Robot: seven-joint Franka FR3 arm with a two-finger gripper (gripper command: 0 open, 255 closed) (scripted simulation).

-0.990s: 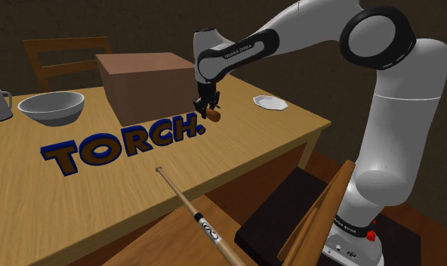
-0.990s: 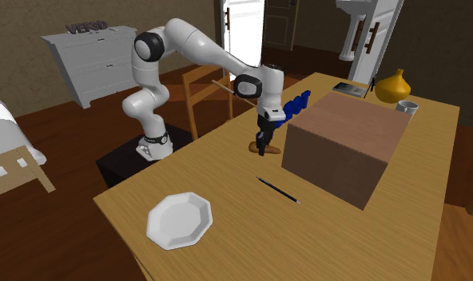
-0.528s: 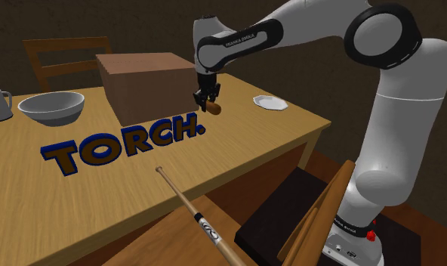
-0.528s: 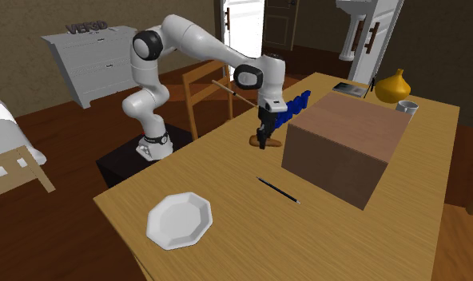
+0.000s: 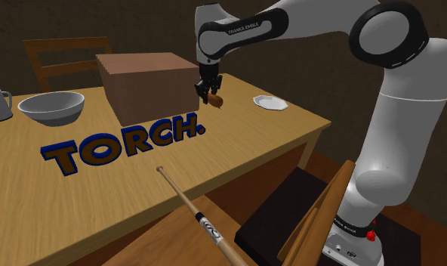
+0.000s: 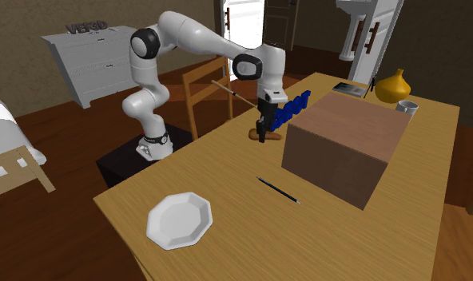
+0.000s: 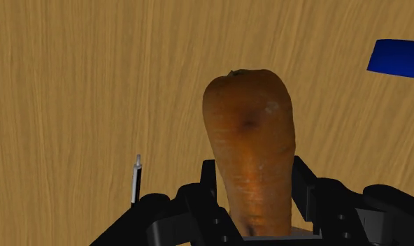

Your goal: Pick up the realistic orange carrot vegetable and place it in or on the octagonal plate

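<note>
i have the gripper (image 5: 210, 91) clenched on the carrot (image 5: 215, 99), a brownish-orange root. in the wrist view its two black fingers (image 7: 209, 175) press the carrot (image 7: 251, 154) from both sides, with the blunt end sticking out past the tips over the wood-grain table (image 7: 73, 84). in the shoulder view the carrot hangs beside the near corner of the brown box (image 5: 146, 83), and it looks clear of the tabletop.

the white octagonal plate (image 5: 269, 102) sits near the table's edge, well apart from the carrot. in the second exterior view the plate (image 6: 179, 220) lies at the near end of the table (image 6: 347, 239).

readable writing: big blue block letters (image 5: 124, 142) with brown faces lie flat on the table in front of the box and spell "torch." white lettering on the arm's dark forearm link (image 5: 241, 30) reads "franka emika". the wooden bat (image 5: 195, 215) has a dark logo near its thick end, which i can't read. the raised letters (image 6: 87, 27) on the grey dresser (image 6: 91, 60) begin with "ver", but the rest are too small to make out.

a thin black pen (image 6: 277, 190) lies on the table between the box and the plate.
</note>
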